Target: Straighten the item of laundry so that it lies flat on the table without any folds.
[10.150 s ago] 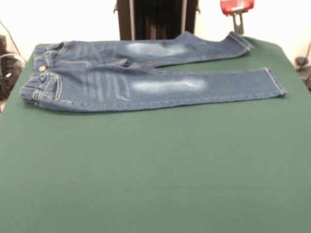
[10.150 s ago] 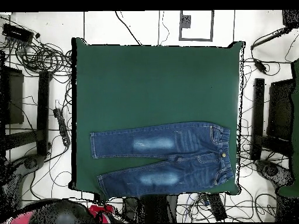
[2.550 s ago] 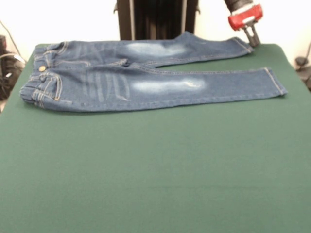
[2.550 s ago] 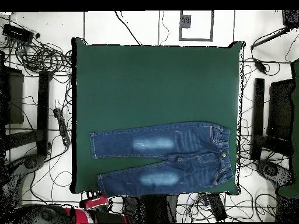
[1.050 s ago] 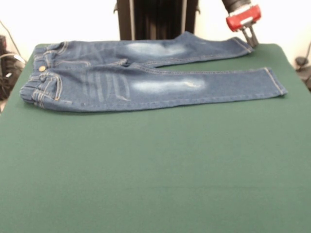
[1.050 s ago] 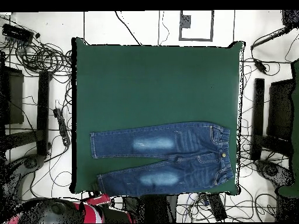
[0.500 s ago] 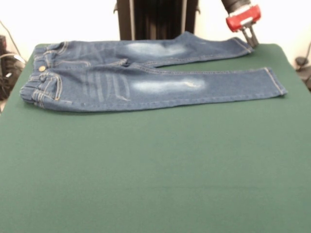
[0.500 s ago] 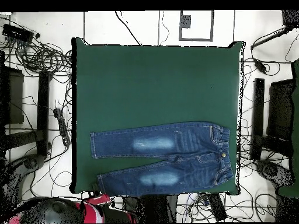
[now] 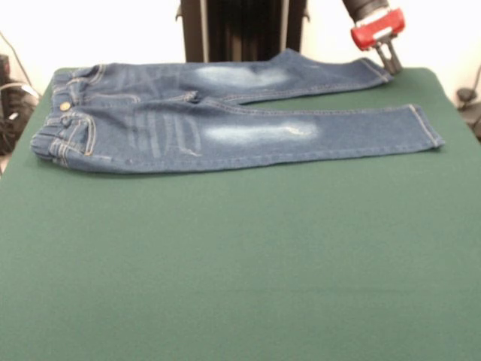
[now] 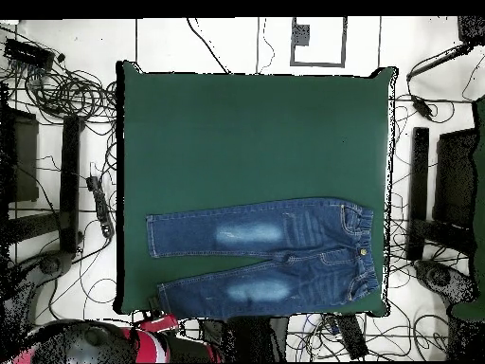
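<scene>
The blue denim jeans [image 9: 225, 120] lie spread near the far edge of the green table [image 9: 240, 256]. The waistband and brass button are at the left and both legs point right. The pale thigh patches face up. My gripper [image 9: 391, 62], below its red body, is at the cuff of the far leg, at the table's far right corner. Whether it holds the cuff does not show. In the overhead view the jeans [image 10: 265, 254] lie along the table's [image 10: 256, 133] bottom edge, and the gripper [image 10: 159, 319] shows red just below the lower leg's cuff.
The robot's black pedestal [image 9: 242, 30] stands behind the jeans at the far edge. Cables and black stands [image 10: 66, 180] lie on the floor around the table. The near leg's cuff [image 9: 425, 124] lies close to the right edge.
Since ten seconds ago the gripper has come down and right to the far leg's cuff. In the last half second it has barely moved. The jeans lie much as before.
</scene>
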Available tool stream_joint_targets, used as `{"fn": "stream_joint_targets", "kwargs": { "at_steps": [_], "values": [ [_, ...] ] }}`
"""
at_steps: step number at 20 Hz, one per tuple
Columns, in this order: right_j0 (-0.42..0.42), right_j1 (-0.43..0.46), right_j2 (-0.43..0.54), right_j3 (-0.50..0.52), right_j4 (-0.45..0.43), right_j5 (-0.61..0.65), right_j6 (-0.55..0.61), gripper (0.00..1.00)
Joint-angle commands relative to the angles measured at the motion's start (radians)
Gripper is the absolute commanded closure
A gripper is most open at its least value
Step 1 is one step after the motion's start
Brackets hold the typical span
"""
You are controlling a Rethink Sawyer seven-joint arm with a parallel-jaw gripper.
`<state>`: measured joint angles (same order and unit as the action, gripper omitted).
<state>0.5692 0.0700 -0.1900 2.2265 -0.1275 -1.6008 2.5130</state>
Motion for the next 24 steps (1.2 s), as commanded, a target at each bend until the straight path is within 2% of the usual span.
{"fn": "stream_joint_targets", "kwargs": {
  "at_steps": [1,24],
  "values": [
    [0.008,0.265,0.061,0.321,-0.090,0.317,0.211,1.00],
    [0.035,0.224,0.046,0.380,-0.081,0.337,0.184,1.00]
  ]
}}
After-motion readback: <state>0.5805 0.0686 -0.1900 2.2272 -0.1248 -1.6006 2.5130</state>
